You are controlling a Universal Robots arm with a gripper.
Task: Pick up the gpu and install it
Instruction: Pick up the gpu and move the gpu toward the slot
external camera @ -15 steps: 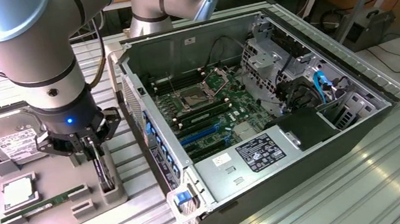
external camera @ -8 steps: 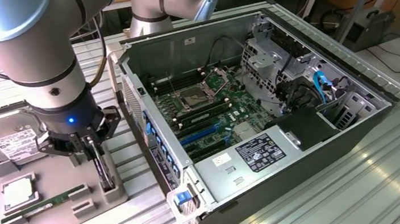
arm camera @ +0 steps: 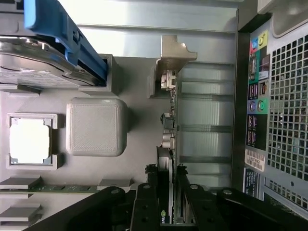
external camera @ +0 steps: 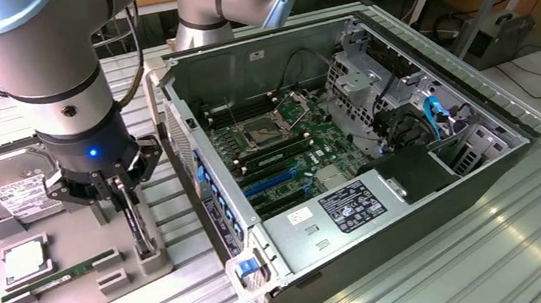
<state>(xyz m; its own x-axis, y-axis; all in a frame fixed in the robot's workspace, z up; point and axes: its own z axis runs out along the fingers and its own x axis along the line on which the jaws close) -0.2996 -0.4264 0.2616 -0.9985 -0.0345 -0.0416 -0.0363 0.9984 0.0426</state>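
- Gripper (external camera: 123, 208) (arm camera: 167, 186): I am seeing it pointing straight down over the grey tray (external camera: 81, 295) (arm camera: 139, 125), on the exterior view's left. The jaws are standing partway closed. One finger is lying against each face of the gpu, so they are gripping it.
- Gpu (external camera: 142, 235) (arm camera: 172, 110): it is standing on edge in its slot at the tray's side nearest the case. It is resting in the tray, not lifted clear. In the wrist view I am looking along its top edge. The black fan side is sitting between the fingers (arm camera: 146, 204), and the silver bracket is pointing away from them.
- Hard drive (external camera: 12, 191) (arm camera: 33, 72): it is sitting at the tray's far end, with a blue rail (arm camera: 57, 29) lying beside it.
- Processor (external camera: 26, 259) (arm camera: 29, 140): it is lying flat in a square pocket, well apart from the gpu.
- Memory stick (external camera: 63, 274) (arm camera: 57, 188): it is standing on edge in a narrow slot next to the processor.
- Case (external camera: 298, 291) (arm camera: 288, 96): it is lying on its side with the panel off and the motherboard facing up, just beside the tray. Its rear ports are showing in the wrist view.
- Table (external camera: 449, 253): ribbed metal, carrying both tray and case.
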